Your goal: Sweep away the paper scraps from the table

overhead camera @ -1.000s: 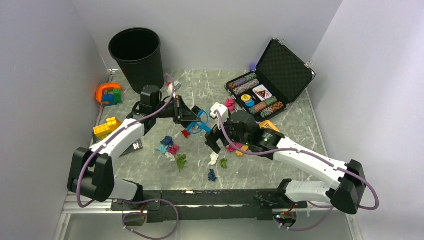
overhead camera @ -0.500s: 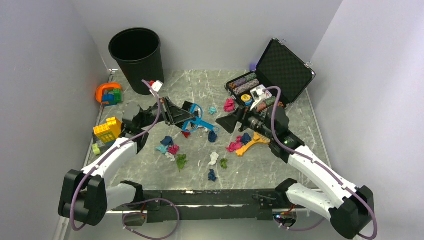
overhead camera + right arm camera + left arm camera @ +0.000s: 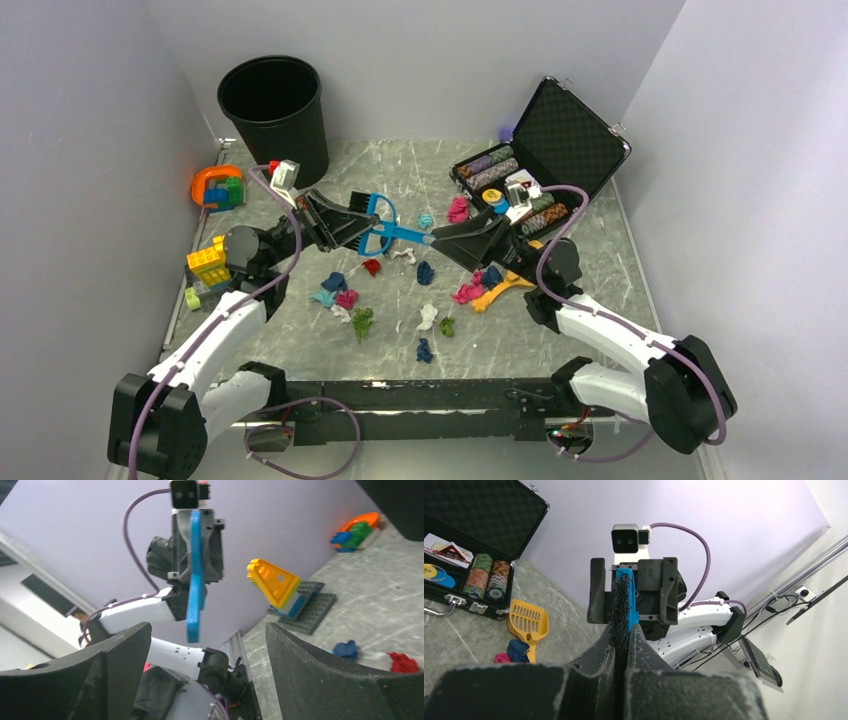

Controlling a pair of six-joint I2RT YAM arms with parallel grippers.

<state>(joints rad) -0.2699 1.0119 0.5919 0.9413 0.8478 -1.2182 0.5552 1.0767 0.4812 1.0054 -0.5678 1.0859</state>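
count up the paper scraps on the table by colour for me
pink scraps: 3
dark blue scraps: 4
teal scraps: 2
green scraps: 2
white scraps: 3
red scraps: 1
total: 15, as far as the top view shows

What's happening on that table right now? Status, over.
Left gripper shut on blue brush, right gripper open just beyond its handle tip. Paper scraps unswept, scattered across the table. Yellow scoop lying among scraps near right arm.
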